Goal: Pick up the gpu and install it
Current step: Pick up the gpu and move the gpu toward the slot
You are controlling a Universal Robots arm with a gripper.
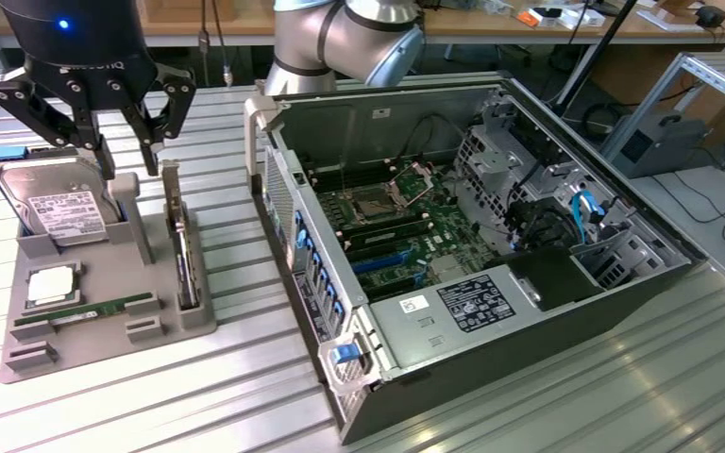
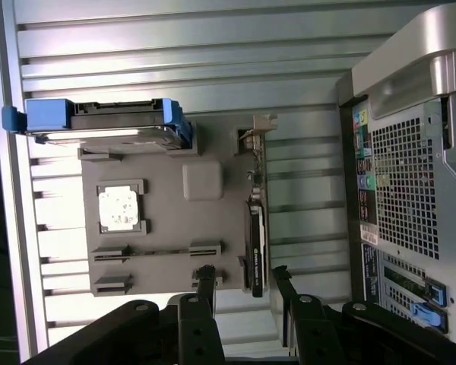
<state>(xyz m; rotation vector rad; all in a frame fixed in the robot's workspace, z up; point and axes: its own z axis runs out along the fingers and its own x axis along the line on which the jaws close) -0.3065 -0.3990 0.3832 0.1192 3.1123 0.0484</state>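
Looking at the slatted metal tabletop (image 1: 249,377), the biggest thing on it is the open computer case (image 1: 376,118). It's lying on its side with the motherboard showing, and it fills the part toward the exterior view's right. Just beside it, toward the tabletop's edge on the exterior view's left, sits a gray parts holder (image 1: 136,278). The tool (image 1: 124,156) hangs above the holder with its fingers partly open and nothing in them. In the wrist view the tool (image 2: 242,271) sits over one end of the card. A hard drive (image 1: 60,212) leans in the holder on the side by the tabletop's edge. The gpu (image 1: 184,255) (image 2: 255,243) stands on its thin edge in a slot along the holder's side nearest the case, not picked up yet. A CPU (image 1: 54,283) lies flat on the holder too, and a green RAM stick (image 1: 92,310) stands on its long edge.
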